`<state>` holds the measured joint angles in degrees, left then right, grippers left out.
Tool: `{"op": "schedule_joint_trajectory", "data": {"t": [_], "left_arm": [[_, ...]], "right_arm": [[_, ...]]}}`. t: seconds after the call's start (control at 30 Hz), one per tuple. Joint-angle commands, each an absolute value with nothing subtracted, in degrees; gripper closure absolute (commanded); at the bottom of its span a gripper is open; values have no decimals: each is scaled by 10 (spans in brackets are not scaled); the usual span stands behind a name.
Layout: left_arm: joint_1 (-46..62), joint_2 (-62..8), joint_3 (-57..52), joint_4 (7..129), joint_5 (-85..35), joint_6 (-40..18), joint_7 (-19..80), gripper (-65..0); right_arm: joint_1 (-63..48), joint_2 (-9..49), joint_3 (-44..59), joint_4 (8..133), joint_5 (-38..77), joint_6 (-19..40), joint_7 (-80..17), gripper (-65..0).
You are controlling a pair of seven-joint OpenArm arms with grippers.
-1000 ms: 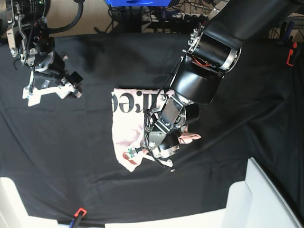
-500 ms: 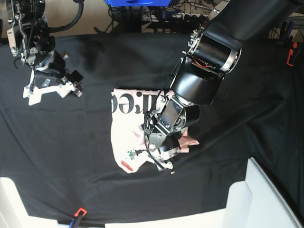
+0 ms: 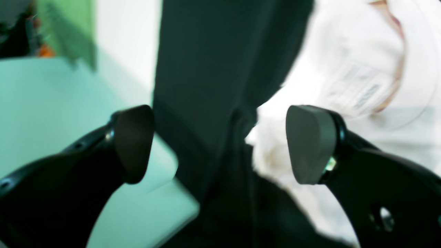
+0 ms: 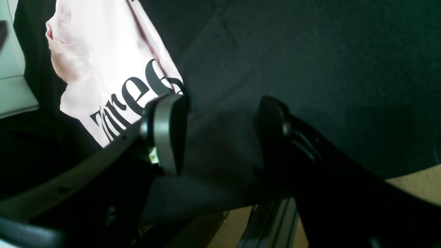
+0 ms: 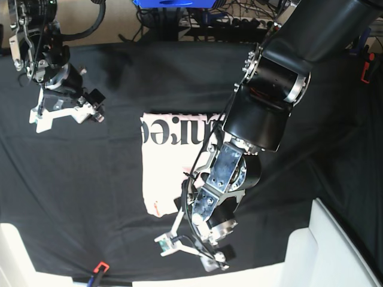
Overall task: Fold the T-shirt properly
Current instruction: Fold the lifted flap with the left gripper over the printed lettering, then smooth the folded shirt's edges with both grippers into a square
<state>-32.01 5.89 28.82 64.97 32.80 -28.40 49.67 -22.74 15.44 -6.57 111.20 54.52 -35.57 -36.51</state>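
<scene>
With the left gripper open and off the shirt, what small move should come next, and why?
Probably move the left gripper back over the T-shirt. Its jaws stand open with nothing between them, and the T-shirt lies folded on the black cloth, but the gripper still has work to do there.

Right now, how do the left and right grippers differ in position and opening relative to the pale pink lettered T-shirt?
The left gripper hovers just past the pale pink cotton T-shirt, near its front edge; the right gripper sits far off over the black table cloth. The left gripper's jaws gape wide; the right gripper's stand narrower. Both are open and hold nothing.
</scene>
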Motion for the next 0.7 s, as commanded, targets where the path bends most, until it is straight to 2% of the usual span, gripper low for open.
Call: {"op": "schedule_joint_trajectory", "data": {"t": [0.0, 0.03, 0.07, 0.1, 0.2, 0.23, 0.43, 0.67], "left_arm": [[-319, 64, 288, 675, 331, -281, 513, -584], [-307, 64, 291, 696, 331, -281, 530, -574], [-291, 64, 292, 713, 330, -281, 541, -531], [-269, 64, 289, 729, 330, -281, 548, -437], [-222, 61, 287, 759, 329, -281, 552, -34], [-206, 55, 284, 769, 331, -281, 553, 0], [-151, 40, 221, 794, 329, -281, 546, 0], [-147, 33, 191, 690, 329, -278, 470, 0]], "right_arm": [[-225, 159, -65, 1121, 547, -351, -360, -321], [-225, 158, -65, 1121, 547, -351, -360, -321], [-225, 157, -65, 1121, 547, -351, -360, -321], [-225, 157, -65, 1121, 547, -351, -360, -321], [-226, 159, -65, 1121, 547, -351, -361, -321], [-228, 160, -65, 1121, 547, -351, -361, -319], [-234, 160, -65, 1121, 547, -351, -361, -319], [-238, 155, -65, 1121, 551, -351, -361, -319]]}}
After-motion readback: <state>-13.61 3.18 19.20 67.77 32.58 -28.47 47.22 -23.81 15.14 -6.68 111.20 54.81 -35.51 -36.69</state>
